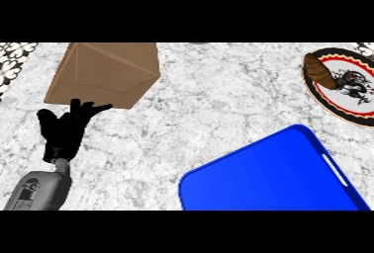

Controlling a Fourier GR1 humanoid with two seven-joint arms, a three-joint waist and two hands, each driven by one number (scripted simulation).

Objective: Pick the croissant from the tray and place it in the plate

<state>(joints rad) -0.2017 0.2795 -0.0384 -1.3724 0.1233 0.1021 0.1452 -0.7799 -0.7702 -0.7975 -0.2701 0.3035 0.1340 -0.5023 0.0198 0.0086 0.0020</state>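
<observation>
Your croissant (319,69) lies on the plate (350,111) at the far right of the counter, up against the plate's left rim, a brown curved roll whose upper end reaches the rim's edge. The plate carries a dark figure at its centre and a red and black patterned border, and its right side is cut off by the view's edge, so you can't see the whole of it. Nothing is holding the croissant.

Nearer to you, at the lower right, sits the blue tray (270,178). Its lower part runs out of view, and only one pale handle slot shows along its right side. The part of its surface you can see is plain blue.

At the far left, the brown box (102,74) stands on the marble counter (197,108), its top edge meeting the upper limit of the view.

Your left hand (64,129) is just below the box, fingers straight and spread, released, with fingertips at the box's near edge; whether they touch it is unclear. Your right hand does not show at all.
</observation>
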